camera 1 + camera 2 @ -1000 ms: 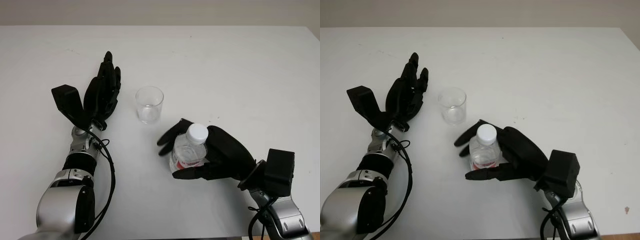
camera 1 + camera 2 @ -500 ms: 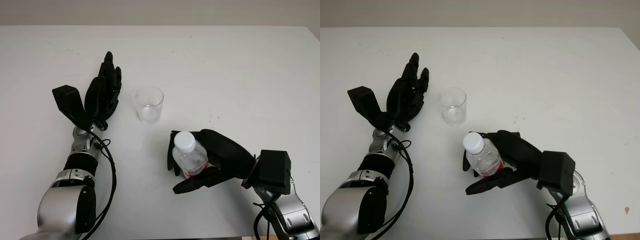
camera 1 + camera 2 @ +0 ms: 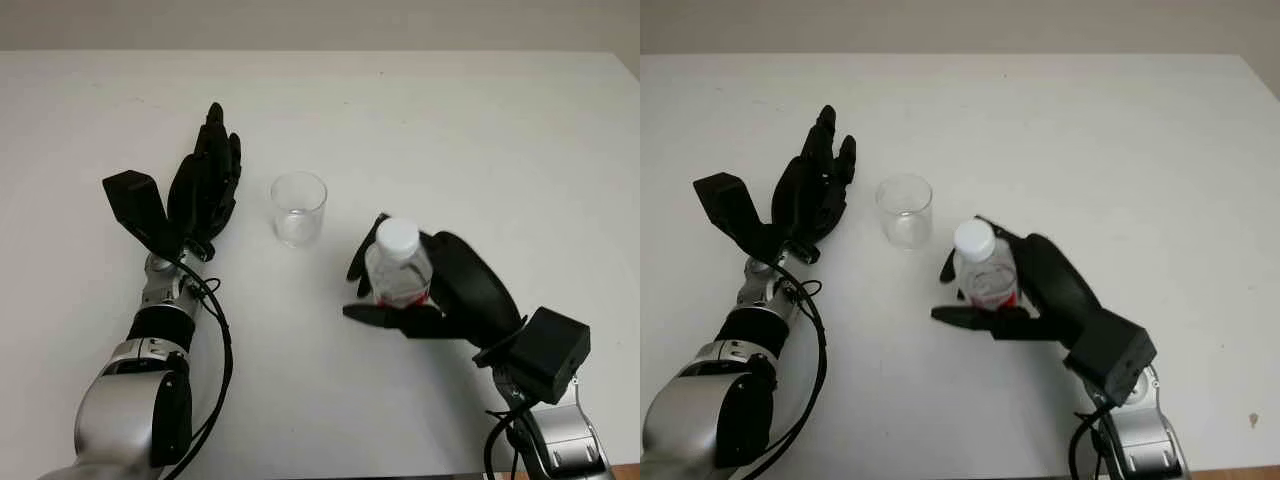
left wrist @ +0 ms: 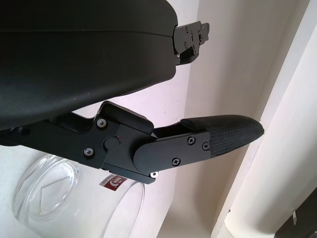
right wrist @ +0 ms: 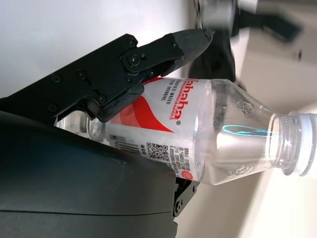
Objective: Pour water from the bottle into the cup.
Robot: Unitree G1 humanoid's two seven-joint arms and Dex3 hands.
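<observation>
White laminate forms the table [image 3: 480,140], which spans nearly the full width of both head views; we see a beige wall strip along its far edge and a few faint specks on its surface. We note a darker sliver past the table's right corner.

We locate the cup [image 3: 299,208], a clear tumbler, upright on the table slightly left of centre. It looks empty, though we cannot confirm this.

We find the left hand [image 3: 205,190] just to the left of the cup, released and holding nothing, with its fingers pointing toward the far edge. It is near the cup but apart from it. In the left wrist view, one finger [image 4: 218,136] extends past the cup's rim [image 4: 44,191], with the wall behind it.

We find the right hand [image 3: 1025,290] near and to the right of the cup, grasping the bottle [image 3: 985,270]. The fingers wrap the labelled body from both sides. The bottle stands roughly upright, and its white cap [image 3: 397,237] faces the head camera. We cannot tell whether its base touches the table. The right wrist view shows a clear plastic body, a red and white label [image 5: 158,129] with a barcode, and one finger [image 5: 148,59] across the label. The cap is still on.

Bottle and cup are close together but not touching.
</observation>
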